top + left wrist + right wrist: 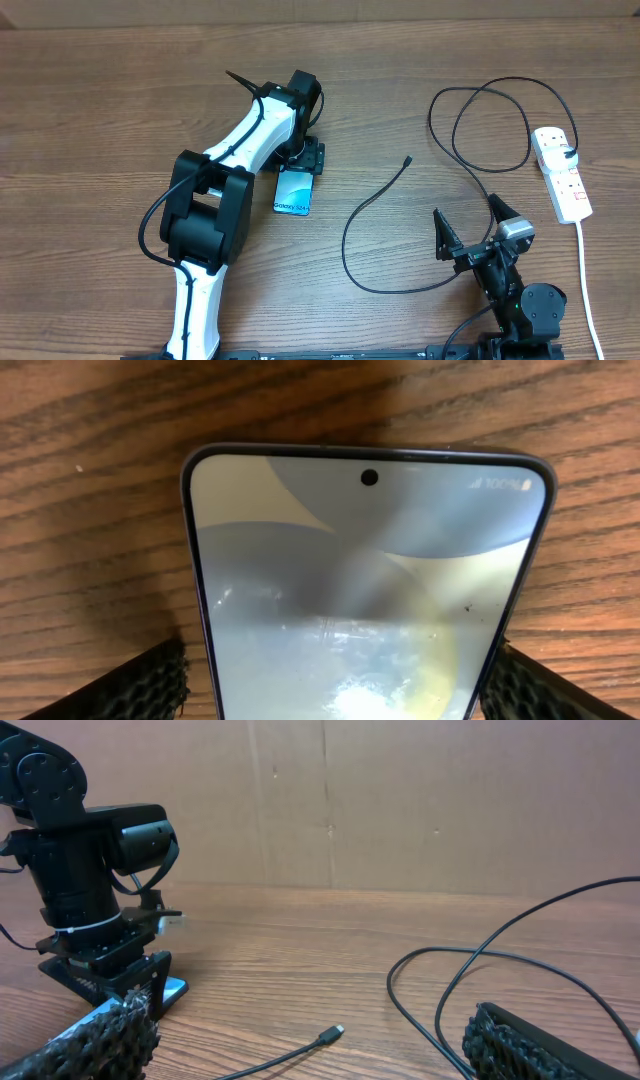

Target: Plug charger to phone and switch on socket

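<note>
left gripper (300, 162): over the top end of the phone (293, 192), one finger (140, 685) along each long edge. Can't tell whether the pads actually press the edges.
right gripper (472, 228): spread wide, empty, lower right of the overhead frame.
phone: flat on the table (100, 100), screen up and lit, centre of frame, bottom port end pointing down-frame.
charger (350, 225): thin black cable curling from the socket (560, 172) at the right edge round to mid-frame. Its plug tip (408, 159) lies free on the table, well apart from the phone.
phone handling: my guess is rigid, light, slick glass and metal. Hold by the long edges, firm enough that it won't slide when the plug pushes in.
charger handling: limp and springy, so the loops will likely drag and twist the tip.
grasp point: right gripper takes the stiff plug body just behind the tip, not the cable.
socket handling: light plastic strip, may skate when a switch is pressed.
</note>
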### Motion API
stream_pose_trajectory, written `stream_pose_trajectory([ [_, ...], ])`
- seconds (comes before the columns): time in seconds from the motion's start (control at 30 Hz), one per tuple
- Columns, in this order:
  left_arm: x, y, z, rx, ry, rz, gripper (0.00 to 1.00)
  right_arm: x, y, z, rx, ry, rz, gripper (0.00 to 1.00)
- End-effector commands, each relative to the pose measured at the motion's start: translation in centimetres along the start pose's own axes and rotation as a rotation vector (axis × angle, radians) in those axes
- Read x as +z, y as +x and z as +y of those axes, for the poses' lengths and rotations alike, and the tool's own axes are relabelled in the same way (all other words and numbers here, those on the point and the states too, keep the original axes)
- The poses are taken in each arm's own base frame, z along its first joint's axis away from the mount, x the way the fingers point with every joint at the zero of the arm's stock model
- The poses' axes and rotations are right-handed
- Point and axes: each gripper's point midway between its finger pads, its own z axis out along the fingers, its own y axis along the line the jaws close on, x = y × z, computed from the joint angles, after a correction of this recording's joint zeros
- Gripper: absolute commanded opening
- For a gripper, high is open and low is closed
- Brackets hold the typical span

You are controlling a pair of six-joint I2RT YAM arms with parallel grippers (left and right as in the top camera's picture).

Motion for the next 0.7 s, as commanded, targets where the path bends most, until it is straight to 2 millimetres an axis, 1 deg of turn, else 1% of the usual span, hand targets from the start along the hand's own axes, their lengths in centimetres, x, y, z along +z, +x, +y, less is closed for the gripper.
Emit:
stream_pose_trajectory([
  [0.0, 5.0, 1.7, 0.7, 0.024, -0.038, 0.105, 0.85, 0.0, 0.1, 0.1, -0.006, -0.006, -0.005, 1.00],
  [0.03, 4.9, 1.6, 0.7, 0.025, -0.037, 0.100, 0.85, 0.0, 0.1, 0.1, -0.006, -0.006, -0.005, 1.00],
  [0.13, 4.6, 1.3, 0.6, 0.025, -0.035, 0.093, 0.75, 0.0, 0.1, 0.1, -0.006, -0.006, -0.005, 1.00],
  [0.2, 4.5, 1.3, 0.6, 0.026, -0.036, 0.094, 0.75, 0.0, 0.1, 0.1, -0.006, -0.006, -0.005, 1.00],
  [0.3, 4.5, 1.5, 0.6, 0.026, -0.038, 0.105, 0.81, 0.0, 0.1, 0.1, -0.006, -0.006, -0.005, 1.00],
  [0.33, 4.5, 1.7, 0.7, 0.026, -0.041, 0.113, 0.82, 0.0, 0.1, 0.1, -0.006, -0.006, -0.005, 1.00],
  [0.37, 4.4, 2.0, 0.8, 0.026, -0.044, 0.124, 0.87, 0.0, 0.1, 0.1, -0.006, -0.006, -0.005, 1.00],
  [0.47, 4.3, 2.8, 0.9, 0.030, -0.054, 0.156, 0.93, 0.0, 0.1, 0.1, -0.006, -0.006, -0.005, 1.00],
  [0.5, 4.3, 3.1, 0.8, 0.032, -0.057, 0.165, 0.98, 0.0, 0.1, 0.1, -0.006, -0.006, -0.005, 1.00],
  [0.53, 4.3, 3.3, 0.9, 0.032, -0.059, 0.173, 1.00, 0.0, 0.1, 0.1, -0.006, -0.006, -0.005, 1.00],
  [0.67, 4.2, 4.3, 0.6, 0.031, -0.041, 0.216, 1.00, 0.0, 0.1, 0.1, -0.006, -0.006, -0.005, 1.00],
])
